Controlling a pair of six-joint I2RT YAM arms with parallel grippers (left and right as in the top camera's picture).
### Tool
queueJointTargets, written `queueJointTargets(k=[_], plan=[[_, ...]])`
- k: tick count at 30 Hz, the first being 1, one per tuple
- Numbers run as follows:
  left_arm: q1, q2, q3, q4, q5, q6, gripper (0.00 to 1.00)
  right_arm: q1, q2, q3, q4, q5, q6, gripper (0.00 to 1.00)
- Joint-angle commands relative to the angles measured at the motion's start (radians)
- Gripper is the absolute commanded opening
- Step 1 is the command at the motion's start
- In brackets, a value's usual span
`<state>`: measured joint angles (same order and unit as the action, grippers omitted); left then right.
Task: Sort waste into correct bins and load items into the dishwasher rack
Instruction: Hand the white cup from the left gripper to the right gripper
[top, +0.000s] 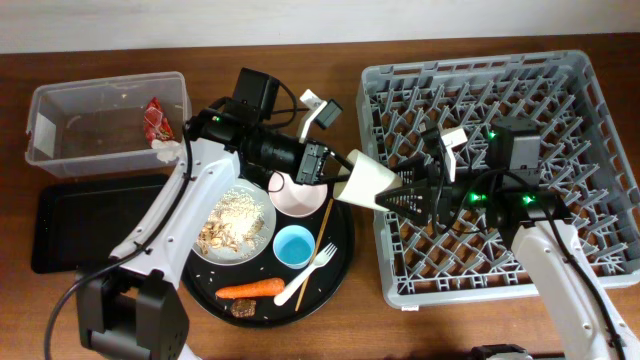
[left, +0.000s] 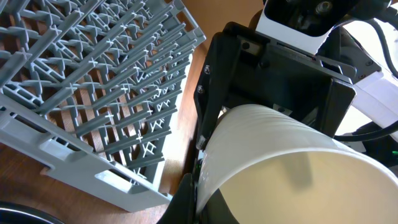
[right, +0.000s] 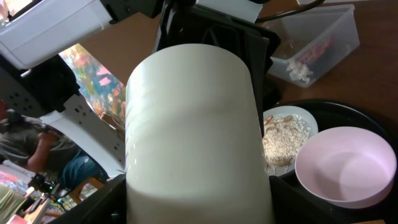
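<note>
Between tray and rack, overhead: the tall white ribbed plastic cup (top: 367, 180) hangs on its side clear of the brown wooden tabletop (top: 300, 60). It bridges the left end effector (top: 338, 170) and the right end effector (top: 408, 198). I judge this a hand-over pose, since the large square grey plastic dishwasher rack (top: 590, 90) lies on the right arm's side.
Left end effector, overhead: clenched on the cup's near end and, by my reading, carrying it.
Right end effector, overhead: its fingers meet the cup's far end; I cannot tell whether they grip.
Items not yet loaded, overhead: the pale pink round bowl (top: 297, 195), small light blue cup (top: 293, 245), white plastic fork (top: 305, 275) and thin wooden chopstick (top: 323, 228) sit on the large round black tray (top: 335, 290). Beside them is the white round plate (top: 270, 222) heaped with pale rice and crumbs (top: 238, 215).
Unsorted waste, overhead: the orange carrot (top: 250, 290) and small brown chunk (top: 243, 308) lie at the tray's front.
Bins, overhead: the red shiny snack wrapper (top: 155, 118) and crumpled white tissue (top: 163, 152) are in the clear rectangular plastic tub (top: 110, 88). The shallow flat black rectangular tray (top: 80, 225) lies just beside it.
Left wrist view: the cup (left: 280, 162) fills the lower right, its far end framed by the other arm's black end effector. The rack (left: 93, 93) is just beside it, not under it.
Right wrist view: the cup (right: 193, 137) runs lengthwise down the middle — too close to show a clamp. The bowl (right: 345, 165) sits below on the right.
</note>
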<state>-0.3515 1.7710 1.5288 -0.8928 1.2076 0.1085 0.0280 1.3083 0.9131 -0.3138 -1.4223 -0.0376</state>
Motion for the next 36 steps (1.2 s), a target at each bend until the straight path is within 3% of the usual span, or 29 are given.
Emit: queueJointTargets(k=[1, 5, 8, 9, 13, 16, 18, 22, 27, 36], plan=[[-0.002, -0.011, 0.009, 0.018, -0.096, -0.018, 0.07, 0.006, -0.005, 0.009, -0.007, 0.010, 0.002, 0.63], [0.004, -0.012, 0.009, 0.000, -0.335, -0.018, 0.16, 0.006, -0.005, 0.009, -0.108, 0.150, 0.022, 0.57], [0.026, -0.012, 0.009, -0.049, -0.575, -0.099, 0.16, 0.004, -0.005, 0.009, -0.202, 0.317, 0.050, 0.57], [0.047, -0.012, 0.009, -0.089, -0.723, -0.146, 0.16, 0.004, -0.006, 0.009, -0.237, 0.376, 0.055, 0.56], [0.088, -0.012, 0.009, -0.173, -0.911, -0.155, 0.15, -0.029, -0.007, 0.076, -0.434, 0.615, 0.058, 0.54], [0.117, -0.012, 0.009, -0.212, -0.969, -0.154, 0.15, -0.101, -0.007, 0.210, -0.661, 0.843, 0.058, 0.54], [0.140, -0.012, 0.009, -0.229, -0.970, -0.154, 0.08, -0.172, -0.006, 0.326, -0.812, 0.968, 0.058, 0.54], [0.162, -0.012, 0.009, -0.232, -1.025, -0.163, 0.08, -0.331, -0.006, 0.497, -0.967, 1.146, 0.058, 0.54], [0.189, -0.012, 0.009, -0.273, -1.131, -0.168, 0.08, -0.489, 0.000, 0.540, -0.968, 1.271, 0.081, 0.54], [0.206, -0.012, 0.009, -0.275, -1.130, -0.169, 0.08, -0.712, 0.196, 0.540, -0.859, 1.330, 0.206, 0.54]])
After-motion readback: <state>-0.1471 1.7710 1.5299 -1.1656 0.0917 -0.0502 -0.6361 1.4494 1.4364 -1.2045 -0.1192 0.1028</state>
